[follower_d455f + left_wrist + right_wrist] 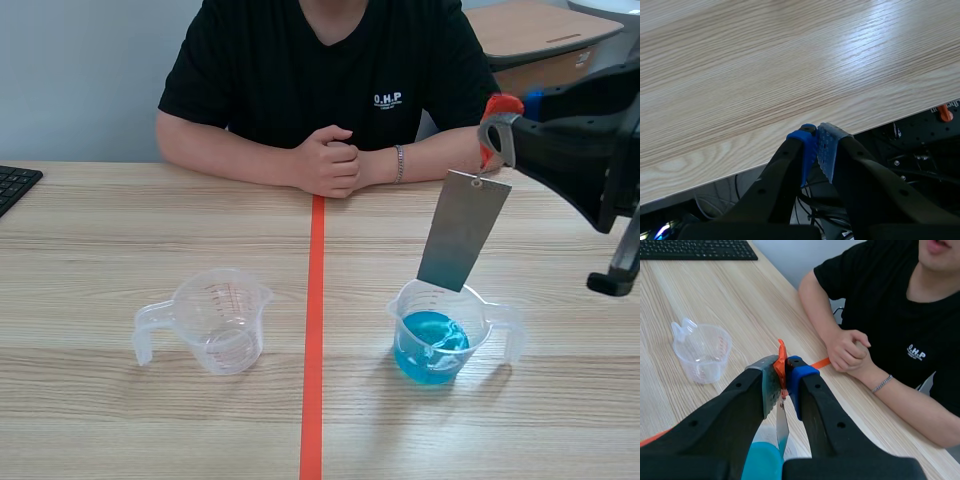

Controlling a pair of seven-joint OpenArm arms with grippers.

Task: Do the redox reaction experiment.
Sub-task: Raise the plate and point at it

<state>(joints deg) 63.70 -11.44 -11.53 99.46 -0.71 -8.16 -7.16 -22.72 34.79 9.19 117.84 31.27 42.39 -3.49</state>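
Note:
A grey metal plate (463, 230) hangs tilted from an orange-red tag (497, 110), and my right gripper (492, 132) is shut on that tag. The plate's lower edge sits just above the rim of a clear measuring cup (442, 333) holding blue liquid (431, 343). In the right wrist view the tag (781, 366) is pinched between the fingers, the plate (782, 425) drops below them, and the blue liquid (762, 462) shows underneath. An empty clear cup (215, 320) stands left of the tape line. My left gripper (816, 145) is shut on nothing, over the table's edge.
A person sits across the table with clasped hands (328, 160) resting on it. A black keyboard (14, 185) lies at the far left. An orange tape line (313, 330) runs down the table's middle. The empty cup (701, 352) appears ahead of the right gripper.

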